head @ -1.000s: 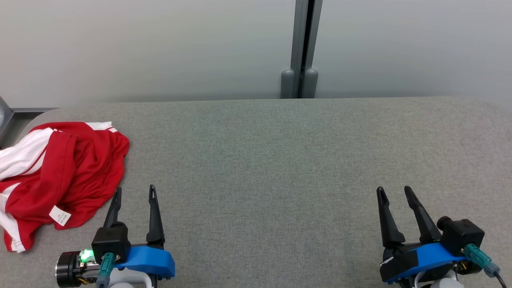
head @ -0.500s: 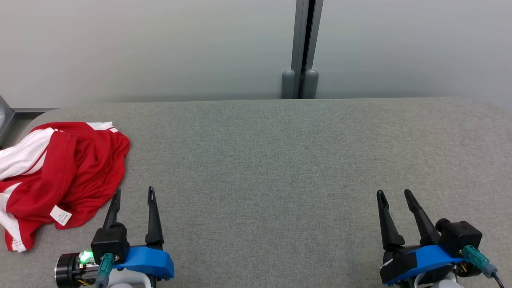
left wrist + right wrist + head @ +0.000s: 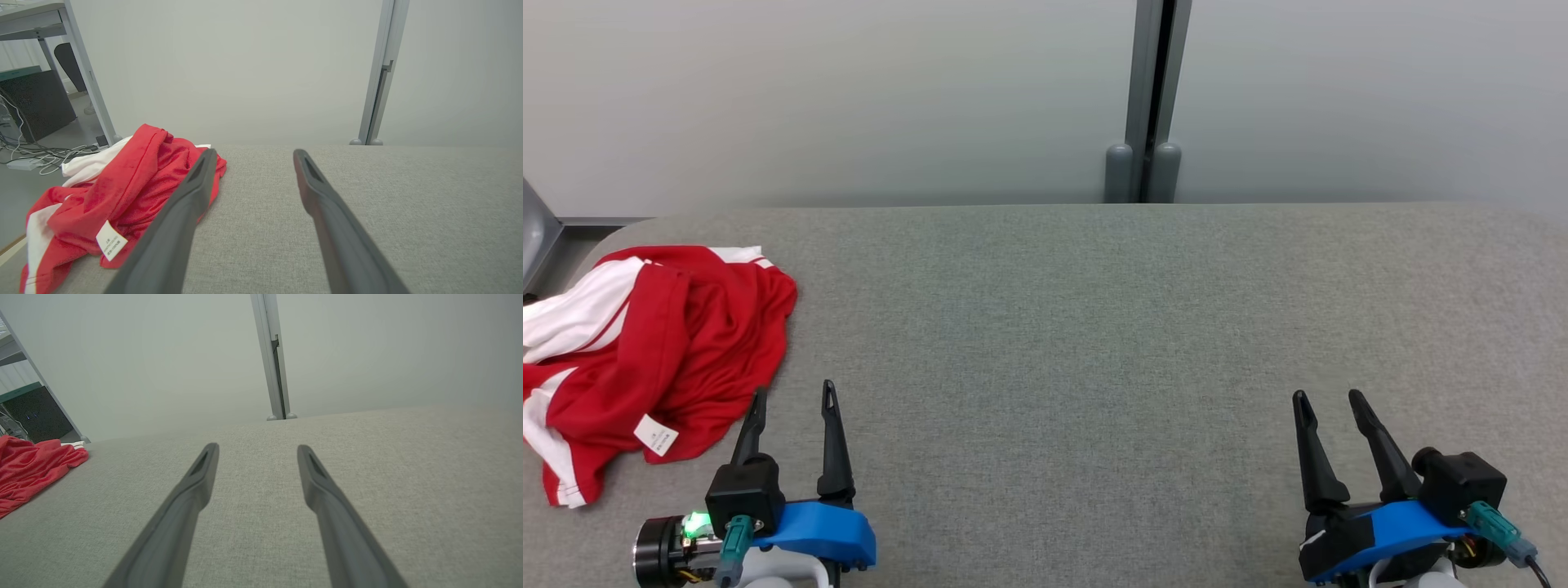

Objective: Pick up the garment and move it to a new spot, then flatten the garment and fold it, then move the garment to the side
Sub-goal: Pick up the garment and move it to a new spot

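A broad grey fabric-covered table (image 3: 1094, 327) runs from side to side, with rounded far corners and a straight far edge. Behind that edge stands a pale grey partition wall (image 3: 849, 98), split right of centre by an upright grey metal post (image 3: 1152, 98). The table's middle and right stretches lie bare and flat, from the near side to the far edge.

A crumpled red garment with white panels and stripes (image 3: 678, 343) lies in a loose heap at the far left of the table. It is bunched into deep folds, with the red cloth uppermost and the white showing along its left side and at its far edge. In the left wrist view the garment (image 3: 135, 183) reaches the table's left edge. In the right wrist view it (image 3: 28, 465) sits well off to the left.

The left gripper (image 3: 794, 390) is at the near left with its two dark fingers spread apart and nothing between them. Its left finger is just beside the garment's near right hem. The right gripper (image 3: 1327, 397) is at the near right, well apart from the garment. Its fingers are parted just as widely and are also empty.

A small white label (image 3: 656, 434) lies on the garment's near edge.
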